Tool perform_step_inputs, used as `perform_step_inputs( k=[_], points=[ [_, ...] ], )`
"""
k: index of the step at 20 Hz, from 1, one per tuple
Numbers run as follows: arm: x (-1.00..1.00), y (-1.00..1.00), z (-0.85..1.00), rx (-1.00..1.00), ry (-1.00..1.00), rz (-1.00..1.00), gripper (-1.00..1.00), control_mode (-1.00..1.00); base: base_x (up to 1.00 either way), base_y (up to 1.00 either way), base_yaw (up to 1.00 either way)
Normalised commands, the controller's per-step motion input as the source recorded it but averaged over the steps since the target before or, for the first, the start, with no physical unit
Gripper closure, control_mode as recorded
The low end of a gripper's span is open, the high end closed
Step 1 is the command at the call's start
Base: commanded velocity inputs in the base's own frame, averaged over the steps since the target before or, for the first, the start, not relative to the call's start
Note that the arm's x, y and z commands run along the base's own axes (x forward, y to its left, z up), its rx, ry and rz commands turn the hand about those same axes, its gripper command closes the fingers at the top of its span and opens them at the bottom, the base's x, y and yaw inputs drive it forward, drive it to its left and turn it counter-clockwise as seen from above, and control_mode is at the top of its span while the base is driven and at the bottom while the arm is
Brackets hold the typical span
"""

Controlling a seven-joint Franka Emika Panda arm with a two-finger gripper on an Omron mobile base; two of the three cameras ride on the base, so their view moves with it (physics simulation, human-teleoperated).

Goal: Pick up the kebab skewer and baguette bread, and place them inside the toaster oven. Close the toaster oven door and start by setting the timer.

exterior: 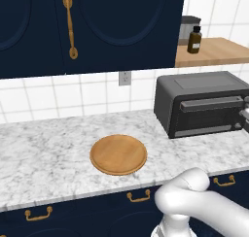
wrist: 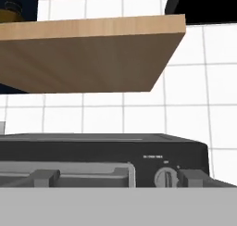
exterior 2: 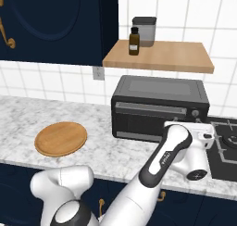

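Observation:
The dark grey toaster oven (exterior: 204, 102) (exterior 2: 159, 107) stands on the marble counter against the tiled wall. Its door (exterior 2: 148, 121) is closed, with the bar handle (exterior 2: 150, 108) across the top. My gripper (wrist: 119, 178) (exterior: 245, 114) hovers at the oven's front right, level with the handle and the round knob (wrist: 164, 178) (exterior 2: 195, 113). Its fingers (wrist: 194, 176) stand wide open with nothing between them. The right finger sits just beside the knob. The kebab skewer and baguette bread are out of view.
A round wooden board (exterior: 118, 154) (exterior 2: 60, 138) lies bare on the counter left of the oven. Above the oven hangs a wooden shelf (exterior 2: 162, 56) with a brown bottle (exterior 2: 134, 41) and a grey canister (exterior 2: 144, 30). A black stove top (exterior 2: 227, 144) sits to the right.

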Motion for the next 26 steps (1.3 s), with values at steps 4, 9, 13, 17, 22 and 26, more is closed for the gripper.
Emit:
perform_step_inputs(
  k=[4,9,13,17,22,26],
  points=[
    [0.22,-0.33,0.0,0.0,0.0,-0.04,-1.0,-1.0,0.0,0.0,0.0],
    [0.24,-0.26,0.0,0.0,0.0,-0.04,-1.0,-1.0,0.0,0.0,0.0],
    [0.11,-0.19,-0.04,0.0,0.0,-0.02,-1.0,-1.0,0.0,0.0,0.0],
    [0.01,-0.26,-0.1,0.0,0.0,-0.01,-1.0,-1.0,0.0,0.0,0.0],
    [0.12,-0.17,-0.05,0.0,0.0,-0.01,-1.0,-1.0,0.0,0.0,0.0],
    [0.13,-0.01,-0.02,0.0,-0.01,-0.01,-1.0,-1.0,0.0,0.0,0.0]
  ],
)
